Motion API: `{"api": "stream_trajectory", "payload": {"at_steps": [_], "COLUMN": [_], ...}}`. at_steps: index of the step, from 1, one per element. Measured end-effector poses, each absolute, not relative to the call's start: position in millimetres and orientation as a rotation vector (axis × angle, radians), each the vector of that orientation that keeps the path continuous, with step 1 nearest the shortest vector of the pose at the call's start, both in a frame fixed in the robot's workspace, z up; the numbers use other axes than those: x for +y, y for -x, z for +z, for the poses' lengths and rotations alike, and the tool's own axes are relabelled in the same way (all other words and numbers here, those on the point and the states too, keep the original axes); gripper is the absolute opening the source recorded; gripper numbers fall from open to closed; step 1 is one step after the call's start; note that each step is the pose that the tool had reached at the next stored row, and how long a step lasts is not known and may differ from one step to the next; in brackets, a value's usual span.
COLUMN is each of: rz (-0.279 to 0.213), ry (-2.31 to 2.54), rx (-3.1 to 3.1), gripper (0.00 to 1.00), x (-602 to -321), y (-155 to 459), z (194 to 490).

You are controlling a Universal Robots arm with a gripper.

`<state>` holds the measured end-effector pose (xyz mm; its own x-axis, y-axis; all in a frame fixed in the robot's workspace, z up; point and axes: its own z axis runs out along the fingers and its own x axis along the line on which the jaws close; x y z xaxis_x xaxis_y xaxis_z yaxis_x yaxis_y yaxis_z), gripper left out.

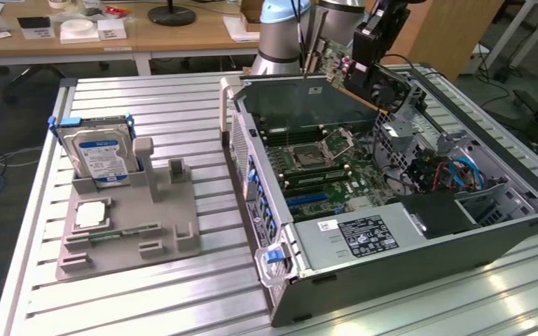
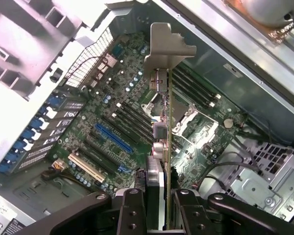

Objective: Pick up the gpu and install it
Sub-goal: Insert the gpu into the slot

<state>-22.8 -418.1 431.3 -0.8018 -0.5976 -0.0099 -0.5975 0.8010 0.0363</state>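
Note:
My gripper (image 2: 159, 211) is shut on the gpu (image 2: 165, 142), a thin green circuit card seen edge-on between the fingers (image 2: 132, 210). Its silver-grey bracket (image 2: 169, 46) points away from the wrist. In the exterior view the gpu (image 1: 333, 57) hangs from the gripper (image 1: 367, 49) above the far end of the open computer case (image 1: 250, 161), clear of the motherboard (image 1: 321, 168). Below the card the wrist view takes in the motherboard (image 2: 122, 112) with its blue slot (image 2: 112, 137) and black slots beside it.
A grey parts fixture (image 1: 129, 224) on the slatted table (image 1: 157, 294) holds a hard drive (image 1: 101, 157) with a blue-white label. Inside the case are a power supply (image 1: 363, 234), blue cables (image 1: 461, 171) and a metal drive cage (image 1: 405, 119).

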Motion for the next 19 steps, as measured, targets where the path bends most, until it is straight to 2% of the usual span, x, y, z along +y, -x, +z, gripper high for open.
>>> {"api": "stream_trajectory", "payload": {"at_steps": [19], "rz": [-0.058], "ry": [-1.274], "rx": [-2.865], "gripper": [0.27], "x": [-418.1], "y": [22.8], "z": [431.3]}}
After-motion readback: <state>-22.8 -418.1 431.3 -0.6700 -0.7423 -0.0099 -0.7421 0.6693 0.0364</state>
